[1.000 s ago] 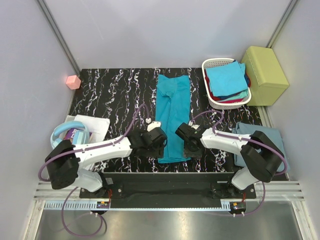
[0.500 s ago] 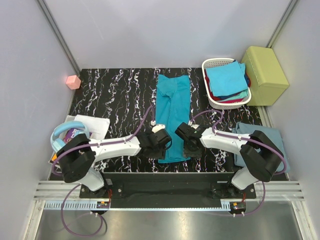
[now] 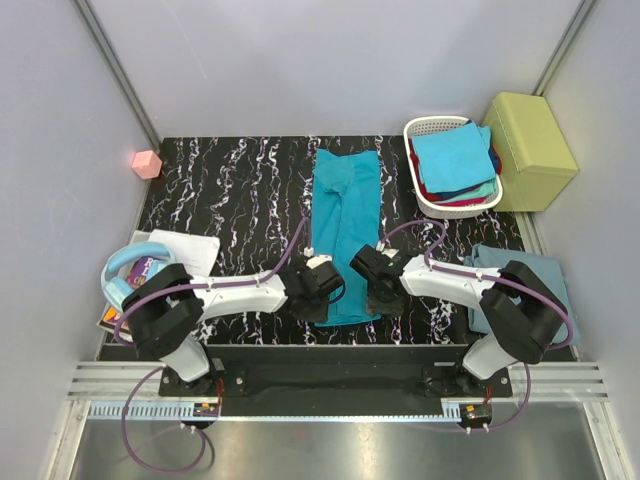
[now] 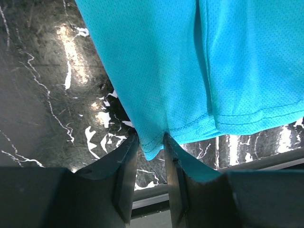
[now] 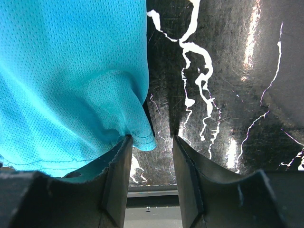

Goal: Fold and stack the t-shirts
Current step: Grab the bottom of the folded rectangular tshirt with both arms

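Observation:
A large teal t-shirt (image 3: 347,225) lies folded lengthwise in a long strip down the middle of the black marbled table (image 3: 230,190). My left gripper (image 3: 322,300) is at its near left corner. In the left wrist view the hem corner (image 4: 151,149) hangs between the fingertips of the left gripper (image 4: 151,137), with a narrow gap still showing. My right gripper (image 3: 378,298) is at the near right corner. In the right wrist view the right gripper (image 5: 151,140) stands open, and the shirt's corner (image 5: 140,137) rests against its left finger only. More folded t-shirts (image 3: 452,155) fill the basket.
The white slatted basket (image 3: 432,122) stands at the back right beside a yellow-green padded box (image 3: 530,150). A dusty grey-blue t-shirt (image 3: 555,275) lies under the right arm. Headphones (image 3: 125,262) and paper (image 3: 190,250) sit at the left. A pink cube (image 3: 147,163) sits at the back left.
My left gripper has moved down to the shirt's near left corner, and its jaws have narrowed around the hem. The right arm has not moved.

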`<state>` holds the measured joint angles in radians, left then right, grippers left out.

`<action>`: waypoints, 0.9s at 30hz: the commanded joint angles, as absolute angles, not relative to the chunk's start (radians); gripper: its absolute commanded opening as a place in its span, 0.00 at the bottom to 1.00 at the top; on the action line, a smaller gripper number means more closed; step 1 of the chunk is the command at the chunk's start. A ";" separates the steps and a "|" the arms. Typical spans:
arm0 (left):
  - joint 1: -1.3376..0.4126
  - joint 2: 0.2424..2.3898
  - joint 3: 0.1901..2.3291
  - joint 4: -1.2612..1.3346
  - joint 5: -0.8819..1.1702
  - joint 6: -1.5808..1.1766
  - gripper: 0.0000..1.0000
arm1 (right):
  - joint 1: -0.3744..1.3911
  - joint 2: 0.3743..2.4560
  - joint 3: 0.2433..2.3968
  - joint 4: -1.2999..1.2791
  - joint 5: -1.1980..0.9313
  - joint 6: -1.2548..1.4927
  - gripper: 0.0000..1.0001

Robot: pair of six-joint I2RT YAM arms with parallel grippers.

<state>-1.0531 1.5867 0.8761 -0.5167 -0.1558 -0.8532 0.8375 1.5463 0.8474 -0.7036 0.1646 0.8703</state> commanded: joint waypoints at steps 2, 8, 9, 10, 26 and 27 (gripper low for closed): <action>-1.055 1.591 0.845 -0.483 -0.114 -0.884 0.34 | 0.834 1.565 0.856 -0.709 0.198 0.864 0.47; -1.055 1.586 0.838 -0.485 -0.110 -0.891 0.32 | 0.834 1.571 0.845 -0.696 0.190 0.862 0.36; -1.055 1.586 0.838 -0.483 -0.110 -0.891 0.32 | 0.834 1.569 0.842 -0.693 0.189 0.862 0.33; -1.055 1.585 0.838 -0.485 -0.110 -0.894 0.31 | 0.834 1.566 0.841 -0.692 0.187 0.864 0.29; -1.057 1.523 0.882 -0.558 -0.140 -0.882 0.00 | 0.834 1.483 0.847 -0.765 0.189 0.880 0.00; -1.057 1.511 0.885 -0.575 -0.141 -0.882 0.00 | 0.838 1.462 0.848 -0.773 0.186 0.882 0.00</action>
<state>-1.0531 1.5692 0.8635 -0.5201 -0.1333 -0.8867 0.8375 1.5341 0.8467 -0.7120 0.1642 0.8680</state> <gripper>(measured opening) 0.014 0.012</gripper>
